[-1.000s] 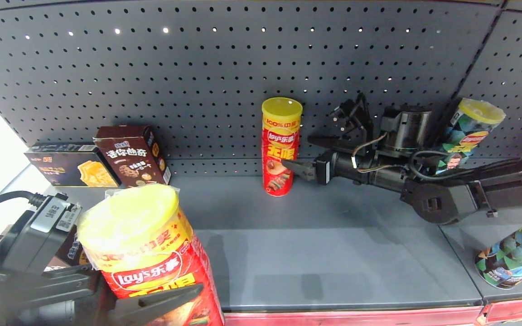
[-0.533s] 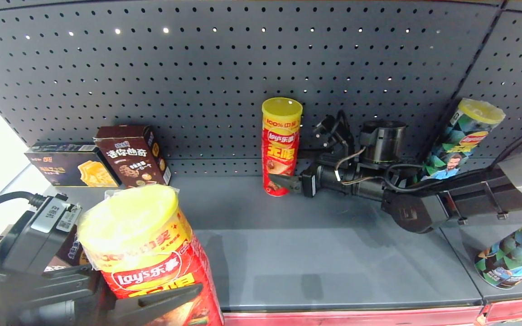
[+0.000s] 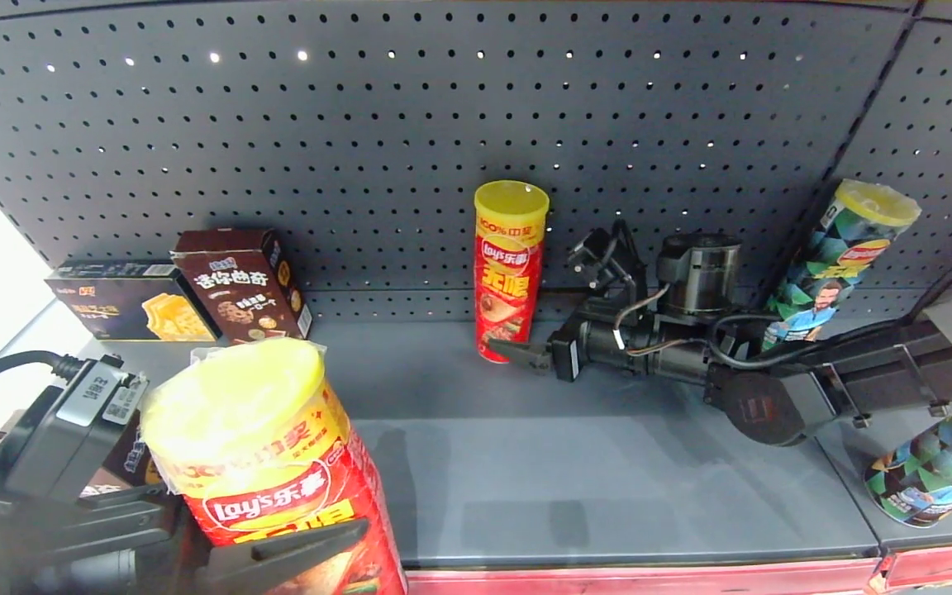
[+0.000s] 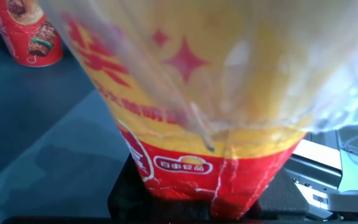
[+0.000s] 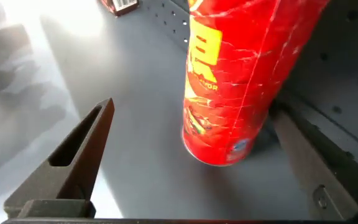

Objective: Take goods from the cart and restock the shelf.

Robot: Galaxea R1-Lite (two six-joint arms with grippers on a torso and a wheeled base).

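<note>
— What is seen of the setting?
— A grey shelf deck (image 3: 575, 463) backed by pegboard (image 3: 443, 124). The red chip can (image 3: 507, 273) is stood near the back, yellow-lidded, with its long axis close to upright (a slight lean is noticed).
— And the nearer tool?
— The right gripper (image 5: 194, 115) is held wide open, low at the can's base. The can is bracketed between its fingers, but nothing is gripped.
— The other arm?
— Another such can (image 3: 261, 446), film-wrapped, is clasped by the left gripper (image 3: 269, 537) at the shelf's front, well apart.
</note>
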